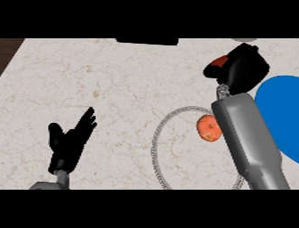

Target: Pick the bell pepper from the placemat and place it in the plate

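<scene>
My right hand (244, 67) is raised at the upper right, beyond the placemat and just left of the blue plate (290, 120). Its fingers curl round a red-orange piece that looks like the bell pepper (218, 61); only that part shows at the hand's left side. The placemat (157, 138) is a pale oval with a grey braided rim, partly under my right forearm. My left hand (70, 138) rests open at the lower left, fingers pointing up.
An orange round fruit (208, 128) lies on the placemat against my right forearm, partly hidden by it. A black object (147, 41) sits at the counter's far edge, and a small grey thing (244, 39) at the far right. Dark floor borders the counter's left side.
</scene>
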{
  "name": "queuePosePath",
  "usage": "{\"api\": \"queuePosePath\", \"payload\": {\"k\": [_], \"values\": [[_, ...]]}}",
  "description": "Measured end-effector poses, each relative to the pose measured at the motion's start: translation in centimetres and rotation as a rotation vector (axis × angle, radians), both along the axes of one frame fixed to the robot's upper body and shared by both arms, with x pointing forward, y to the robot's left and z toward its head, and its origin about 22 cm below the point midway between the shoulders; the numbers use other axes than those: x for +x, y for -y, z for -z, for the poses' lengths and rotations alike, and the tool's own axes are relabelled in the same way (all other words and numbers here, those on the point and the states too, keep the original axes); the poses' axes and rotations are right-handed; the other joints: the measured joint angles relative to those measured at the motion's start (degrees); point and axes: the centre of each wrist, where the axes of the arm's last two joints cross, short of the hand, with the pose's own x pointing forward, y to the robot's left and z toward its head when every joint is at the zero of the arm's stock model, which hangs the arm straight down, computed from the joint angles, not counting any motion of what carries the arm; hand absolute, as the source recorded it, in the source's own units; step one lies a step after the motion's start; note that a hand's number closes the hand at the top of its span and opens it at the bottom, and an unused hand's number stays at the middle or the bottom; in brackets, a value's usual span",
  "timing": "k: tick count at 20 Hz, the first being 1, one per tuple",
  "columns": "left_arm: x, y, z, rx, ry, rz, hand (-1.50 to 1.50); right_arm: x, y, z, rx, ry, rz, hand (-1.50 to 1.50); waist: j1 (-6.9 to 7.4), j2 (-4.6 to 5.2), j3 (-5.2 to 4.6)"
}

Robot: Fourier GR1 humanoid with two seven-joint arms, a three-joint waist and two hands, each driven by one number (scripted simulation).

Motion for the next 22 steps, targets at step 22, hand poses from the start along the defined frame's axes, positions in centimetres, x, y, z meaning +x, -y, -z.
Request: {"api": "queuePosePath", "payload": {"k": [22], "values": [[0.0, -0.8, 0.1, 0.000, -0.011, -0.057, 0.00, -1.8, 12.4, 4.7, -0.146, 0.373, 0.403, 1.50, -3.37, -0.69, 0.20]]}}
